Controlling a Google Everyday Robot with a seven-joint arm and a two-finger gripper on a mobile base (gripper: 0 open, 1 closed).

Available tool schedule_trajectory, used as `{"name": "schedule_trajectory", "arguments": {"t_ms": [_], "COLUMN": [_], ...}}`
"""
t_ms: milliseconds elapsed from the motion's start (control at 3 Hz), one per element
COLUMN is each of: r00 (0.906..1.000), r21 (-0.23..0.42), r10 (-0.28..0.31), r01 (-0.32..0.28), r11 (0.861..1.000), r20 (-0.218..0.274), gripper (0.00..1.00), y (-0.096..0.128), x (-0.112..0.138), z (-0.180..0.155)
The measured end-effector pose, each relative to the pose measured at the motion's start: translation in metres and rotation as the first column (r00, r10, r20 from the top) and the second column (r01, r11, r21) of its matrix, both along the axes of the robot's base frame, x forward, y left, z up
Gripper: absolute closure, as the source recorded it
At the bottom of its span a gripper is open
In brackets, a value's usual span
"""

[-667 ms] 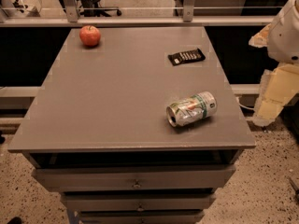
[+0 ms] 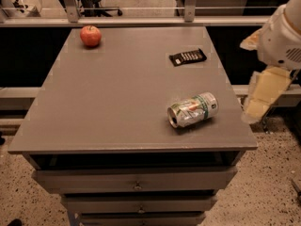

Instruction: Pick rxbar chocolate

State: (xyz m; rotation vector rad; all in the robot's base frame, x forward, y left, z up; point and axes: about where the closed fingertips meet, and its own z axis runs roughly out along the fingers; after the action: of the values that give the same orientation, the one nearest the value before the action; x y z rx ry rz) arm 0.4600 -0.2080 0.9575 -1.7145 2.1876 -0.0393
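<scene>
The bar [image 2: 187,57] lies flat on the tabletop [image 2: 113,98], beyond the can [image 2: 193,109] and well apart from it. The apple [image 2: 90,35] sits far beyond and to the left of the can. The gripper [image 2: 261,95] hangs right of the can, past the tabletop edge; it is open. Likely hazards: a low sweep inward from that side may clip the can, which lies on its side and would probably roll. The bar is thin, so a descent that stops short would close on nothing, and one that goes too deep would jam on the tabletop. A skewed approach may push the bar away.
</scene>
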Motion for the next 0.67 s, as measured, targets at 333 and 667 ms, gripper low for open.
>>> {"name": "schedule_trajectory", "arguments": {"t_ms": [333, 667], "r00": [0.9989, 0.9980], "r21": [0.125, 0.247], "r10": [0.042, 0.049], "r01": [-0.044, -0.057], "r11": [0.991, 0.967], "r20": [0.020, 0.040], "gripper": [0.00, 0.00], "y": [0.029, 0.059], "x": [0.057, 0.125], "z": [-0.032, -0.054]}}
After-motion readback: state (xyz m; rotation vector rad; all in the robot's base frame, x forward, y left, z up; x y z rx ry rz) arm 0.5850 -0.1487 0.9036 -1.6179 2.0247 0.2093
